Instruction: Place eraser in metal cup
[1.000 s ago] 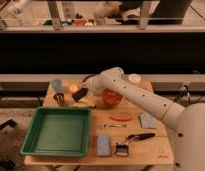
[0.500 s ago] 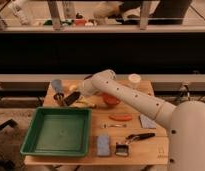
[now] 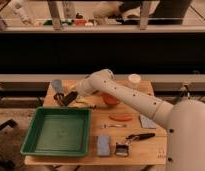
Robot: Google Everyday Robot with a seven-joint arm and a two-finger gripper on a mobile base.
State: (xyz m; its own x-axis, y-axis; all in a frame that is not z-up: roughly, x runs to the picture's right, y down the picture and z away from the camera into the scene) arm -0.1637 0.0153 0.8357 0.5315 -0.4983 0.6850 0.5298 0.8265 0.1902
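At the table's (image 3: 146, 150) back-left corner, the gripper (image 3: 65, 98) is held well above the table, the white arm (image 3: 128, 97) reaching across from the right. The claw is shut; whether it is holding something thin cannot be told. A dark shape just beside the gripper looks like the metal cup (image 3: 59, 98), though it is hard to separate from the claw. The eraser cannot be made out. A pale blue-grey cup (image 3: 56, 85) is seen just behind. A green tray (image 3: 58, 131) is set at front left. A white cup (image 3: 134, 80), an orange bowl (image 3: 112, 100), a carrot-like piece (image 3: 120, 117), a blue-grey sponge (image 3: 102, 145) and a black-and-silver clip (image 3: 121, 149) are spread over the right half.
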